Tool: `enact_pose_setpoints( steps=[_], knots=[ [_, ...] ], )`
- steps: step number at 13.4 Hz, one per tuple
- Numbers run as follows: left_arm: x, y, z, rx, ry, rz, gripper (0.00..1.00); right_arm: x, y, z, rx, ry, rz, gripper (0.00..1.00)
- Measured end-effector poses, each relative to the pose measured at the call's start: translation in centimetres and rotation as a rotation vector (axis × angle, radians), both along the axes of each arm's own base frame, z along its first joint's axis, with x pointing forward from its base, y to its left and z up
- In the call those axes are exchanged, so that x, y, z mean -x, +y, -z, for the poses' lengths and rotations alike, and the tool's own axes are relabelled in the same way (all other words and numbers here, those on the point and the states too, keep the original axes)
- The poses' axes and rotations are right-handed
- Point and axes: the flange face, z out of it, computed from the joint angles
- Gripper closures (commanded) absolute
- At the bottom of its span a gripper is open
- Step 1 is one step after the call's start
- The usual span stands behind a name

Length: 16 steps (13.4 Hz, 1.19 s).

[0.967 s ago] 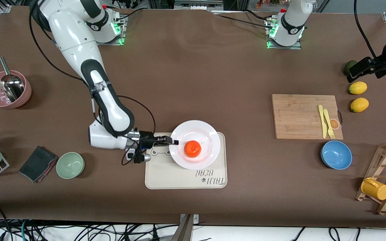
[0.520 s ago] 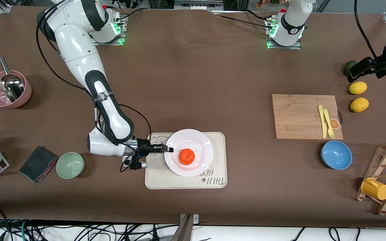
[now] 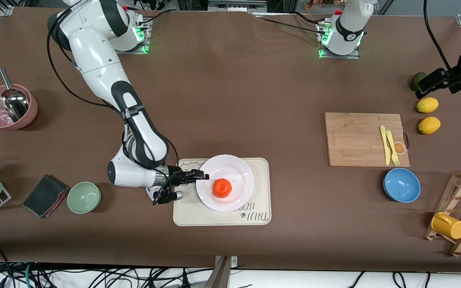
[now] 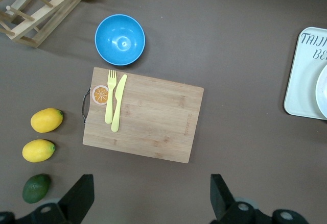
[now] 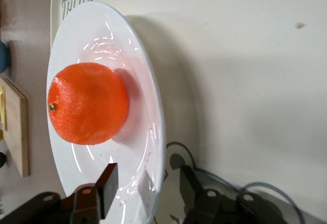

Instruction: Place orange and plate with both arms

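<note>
The white plate (image 3: 239,165) lies on the cream bear-print tray (image 3: 198,216), and the orange (image 3: 222,188) rests in the middle of the plate. My right gripper (image 3: 202,175) is at the plate's rim on the side toward the right arm's end of the table. It is open: in the right wrist view its fingers (image 5: 108,182) straddle the plate (image 5: 97,35) rim with a gap on each side, just short of the orange (image 5: 87,104). My left gripper (image 3: 432,83) hangs open and still, high over the left arm's end of the table; nothing is between its fingers (image 4: 79,198).
A wooden cutting board (image 3: 358,138) carries a yellow knife and fork (image 3: 390,146). A blue bowl (image 3: 401,185) sits nearer the camera. Two lemons (image 3: 427,105) and a dark green fruit (image 3: 416,78) lie under the left gripper. A green bowl (image 3: 84,197) and dark cloth (image 3: 44,195) sit by the right arm.
The plate with the orange came down onto the tray, a little nearer the front camera. The right gripper's jaws then opened off the rim. The left arm stayed still.
</note>
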Motion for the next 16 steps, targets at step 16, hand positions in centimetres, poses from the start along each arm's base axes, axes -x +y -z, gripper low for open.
enact_pose_setpoints(
  steps=[16],
  knots=[
    [-0.1, 0.0, 0.0, 0.000, 0.002, -0.001, 0.00, 5.5, -21.9, -36.4, 0.758, 0.172, -0.096, 0.00]
  ],
)
